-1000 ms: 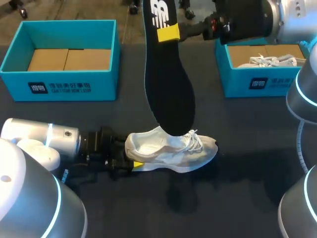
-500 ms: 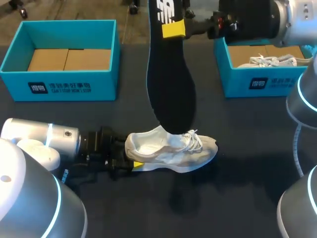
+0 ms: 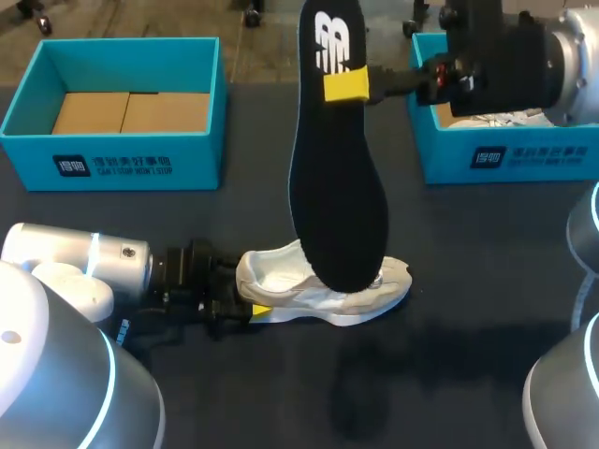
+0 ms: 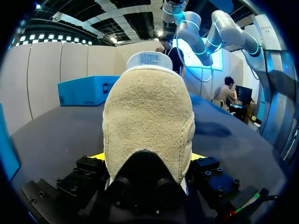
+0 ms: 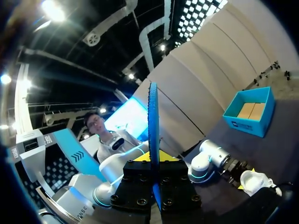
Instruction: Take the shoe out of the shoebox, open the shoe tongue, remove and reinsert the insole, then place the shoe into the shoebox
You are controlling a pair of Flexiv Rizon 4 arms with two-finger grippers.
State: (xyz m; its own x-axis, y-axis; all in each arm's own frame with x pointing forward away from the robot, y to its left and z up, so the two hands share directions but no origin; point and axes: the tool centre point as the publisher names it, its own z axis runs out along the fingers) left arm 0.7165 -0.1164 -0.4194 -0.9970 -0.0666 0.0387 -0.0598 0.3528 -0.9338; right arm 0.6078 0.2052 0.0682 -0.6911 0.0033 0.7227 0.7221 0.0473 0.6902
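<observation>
Removal looks done: the shoe sits on the surface, heel pinched by the left end effector, while the right end effector clamps the insole hanging below it, tip perhaps touching the shoe's opening; reinsertion and boxing remain

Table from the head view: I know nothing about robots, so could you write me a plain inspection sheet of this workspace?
surface: dark table.
job's things: white shoe stands mid-table. The black insole hangs above it, and I cannot tell if its lower tip touches the shoe. The left shoebox and right shoebox are turquoise and open, at the far side.
clutter: nothing seen.
grippers: left gripper is shut on the shoe's heel. The right gripper is shut on the insole's upper end.
cables: thin wires beside the left gripper's body.
surroundings: nothing seen reaching over the table.
</observation>
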